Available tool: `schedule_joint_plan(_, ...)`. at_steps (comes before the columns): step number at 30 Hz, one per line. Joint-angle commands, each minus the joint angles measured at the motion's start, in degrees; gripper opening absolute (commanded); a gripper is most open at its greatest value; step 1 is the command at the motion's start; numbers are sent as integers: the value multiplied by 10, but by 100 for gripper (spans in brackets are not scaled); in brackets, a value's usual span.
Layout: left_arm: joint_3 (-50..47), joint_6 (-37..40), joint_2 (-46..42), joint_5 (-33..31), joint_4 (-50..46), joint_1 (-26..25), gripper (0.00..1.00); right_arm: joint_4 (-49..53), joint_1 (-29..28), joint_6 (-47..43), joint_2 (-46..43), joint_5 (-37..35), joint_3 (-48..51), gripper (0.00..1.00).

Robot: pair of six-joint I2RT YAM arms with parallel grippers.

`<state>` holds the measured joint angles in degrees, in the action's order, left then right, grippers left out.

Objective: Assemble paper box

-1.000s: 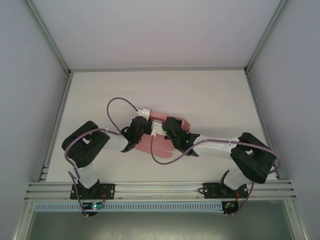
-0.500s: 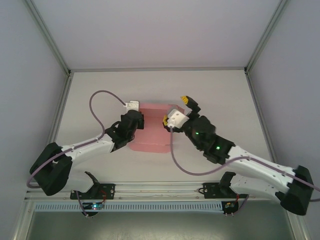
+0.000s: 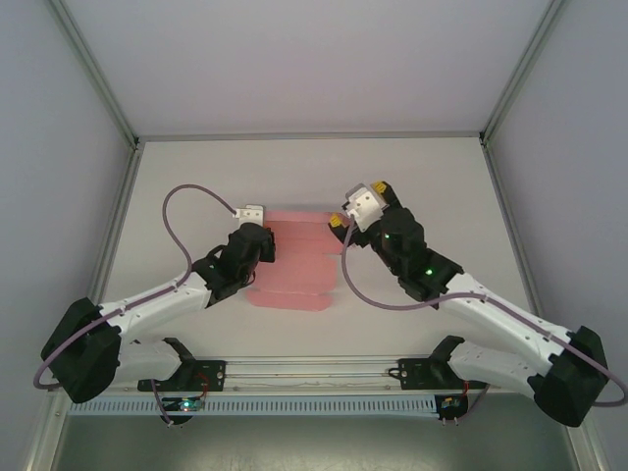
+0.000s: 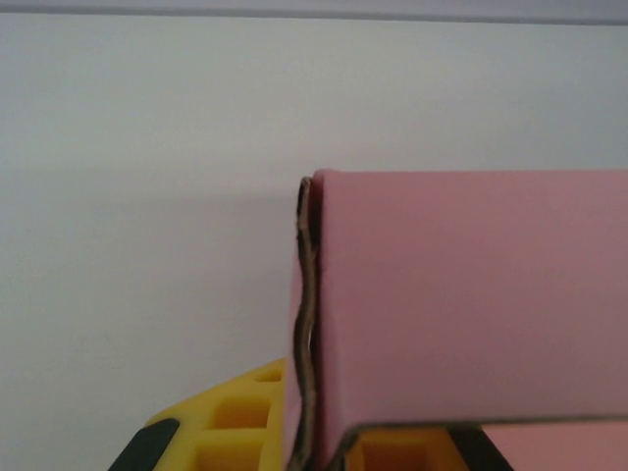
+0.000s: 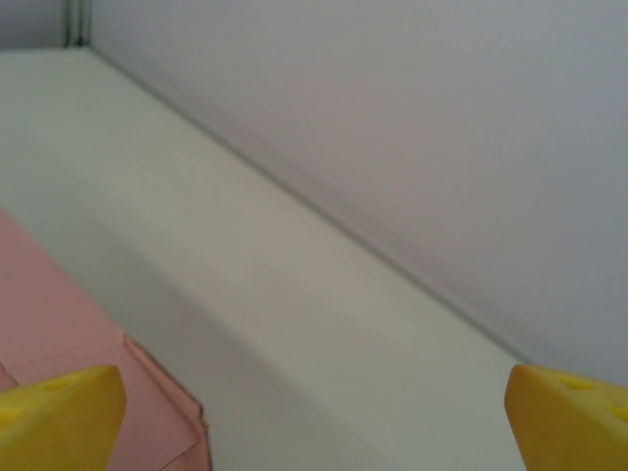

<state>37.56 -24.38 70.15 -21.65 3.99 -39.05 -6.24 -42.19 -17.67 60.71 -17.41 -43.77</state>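
Two yellow fingers (image 4: pixel 226 432) of the left gripper (image 4: pixel 319 446) sit on either face of a raised side wall of the paper box (image 3: pixel 299 267). They press close on the thin pink card, so we read this gripper as clamped on the box's left edge. The box lies near the middle of the table (image 3: pixel 422 177), partly folded. The right gripper (image 3: pixel 359 204) hovers at the box's far right corner with its fingertips (image 5: pixel 59 407) spread wide apart, holding nothing. We cannot tell whether the tip nearest the card touches it.

paper box (image 3: pixel 297 267) between left claw (image 3: pixel 265 251), right claw (image 3: pixel 358 204)
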Motion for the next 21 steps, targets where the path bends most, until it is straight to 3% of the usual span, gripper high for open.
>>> schedule_joint_plan(1, -5, -20, -18, 2, -13, -6, 0, 30, 2, 33, 17, 15, -24, 98)
schedule_joint_plan(12, -22, -19, -43, 46, 8, -6, 0, -3, 4, 53, 46, 149, -1, 98)
schedule_joint_plan(19, -21, -35, -38, 76, 18, -6, 0, -124, 4, 82, 70, 172, 24, 98)
schedule_joint_plan(21, -23, -37, -38, 91, 26, -7, 0, -170, 1, 97, 77, 150, 34, 98)
